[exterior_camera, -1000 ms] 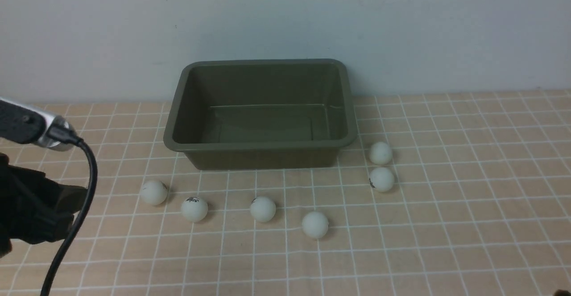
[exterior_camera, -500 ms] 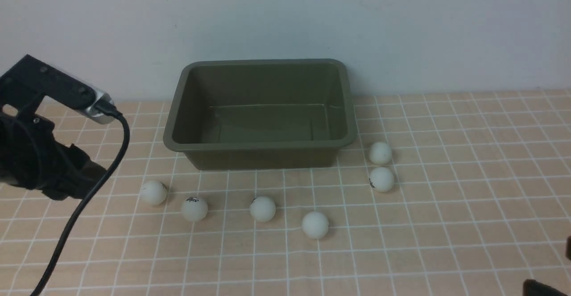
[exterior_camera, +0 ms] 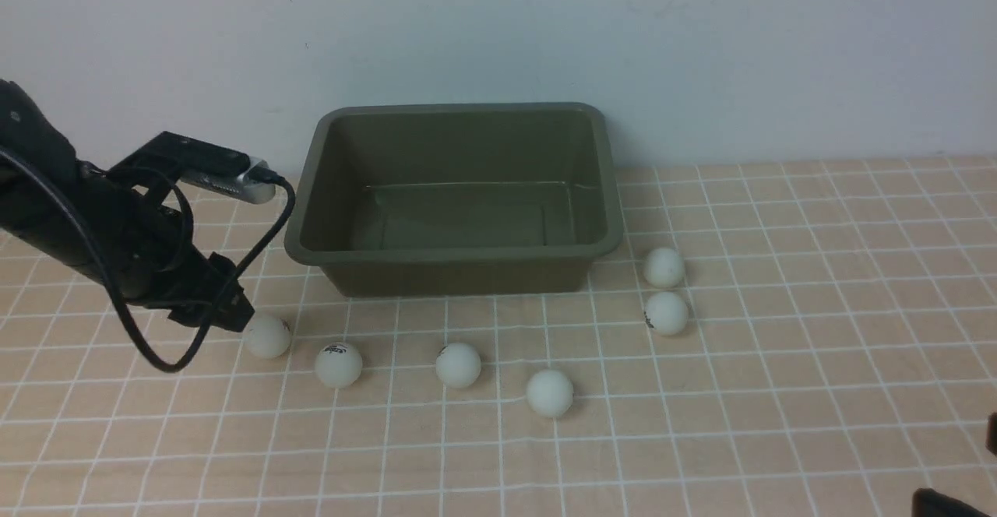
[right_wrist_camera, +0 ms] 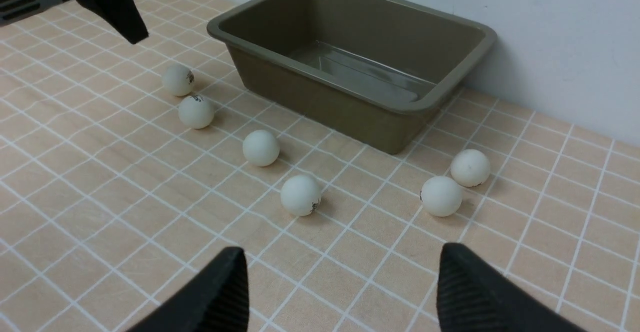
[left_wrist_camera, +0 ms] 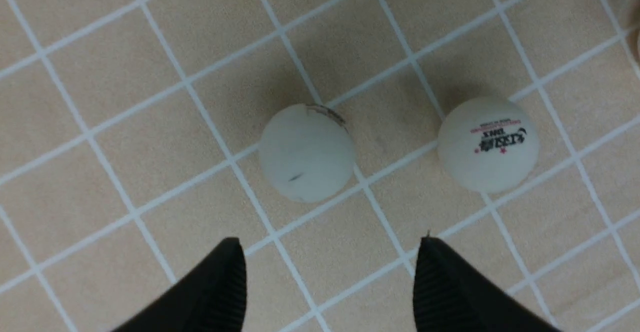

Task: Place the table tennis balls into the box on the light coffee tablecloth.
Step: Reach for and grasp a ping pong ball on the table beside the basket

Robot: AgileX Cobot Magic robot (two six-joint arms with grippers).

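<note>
Both are gaping wide, gripping nothing: left end effector (left_wrist_camera: 330, 242) is hovering, one table tennis ball (left_wrist_camera: 306, 152) just ahead; right end effector (right_wrist_camera: 342, 249) is touching nothing.

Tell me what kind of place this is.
Probably a staged robot test bench: a peach-tan grid-lined tablecloth against a bare white wall, with an olive-green plastic tub and six small white balls.
</note>
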